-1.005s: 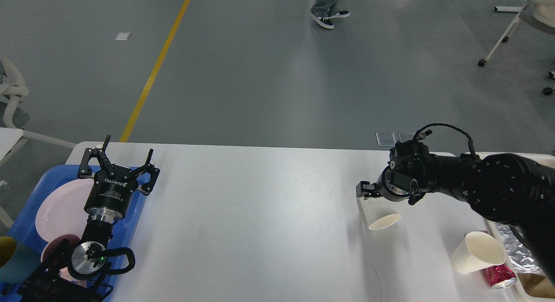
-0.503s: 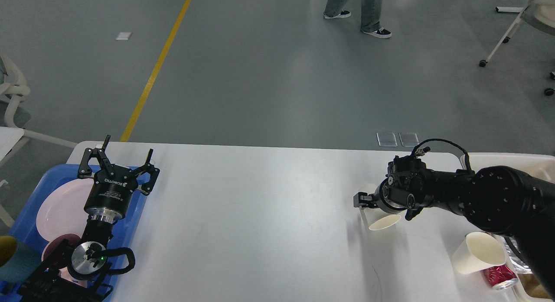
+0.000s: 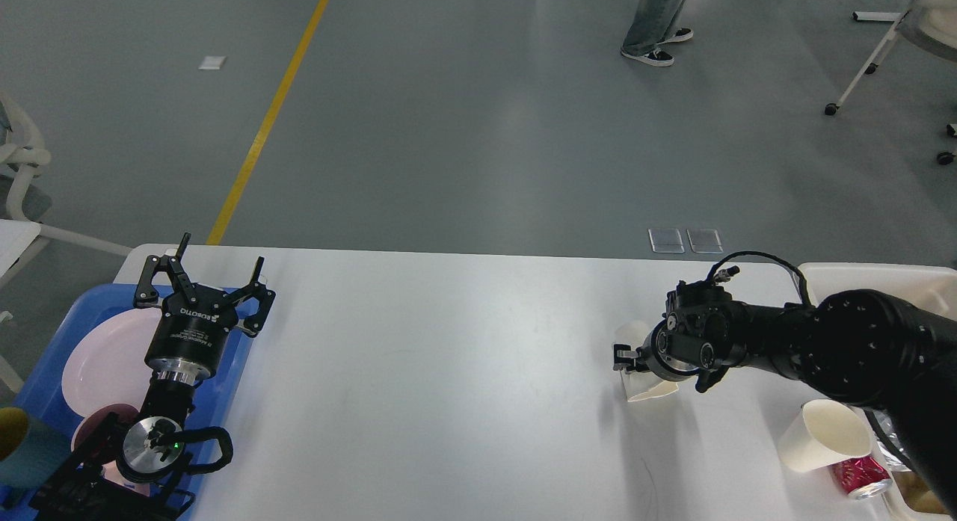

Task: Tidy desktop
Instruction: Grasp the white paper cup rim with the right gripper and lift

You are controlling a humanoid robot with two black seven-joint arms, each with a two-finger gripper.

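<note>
Right gripper (image 3: 623, 354) sits low over the large white rectangular desktop (image 3: 448, 371), right-centre, at the rim of a white paper cup (image 3: 641, 386) lying tilted w/ mouth toward the camera; fingers small and dark, partly merged w/ the cup, so can't tell if clamped on it or just touching. Left gripper (image 3: 209, 270) hangs over the far edge of a blue plastic tray (image 3: 45, 371) at the desktop's left end, fingers spread wide apart, nothing between them. Tray holds a pale pink round plate (image 3: 105, 356) and a dark red bowl (image 3: 93, 424), both partly hidden by the left arm. Near right edge: second white paper cup (image 3: 822, 435) on its side, touching a red drinks can (image 3: 860, 478) below it. Beige plastic bin (image 3: 882, 278) at far right corner, mostly behind the right arm. Desktop fills the lower half of the view, grey floor beyond
</note>
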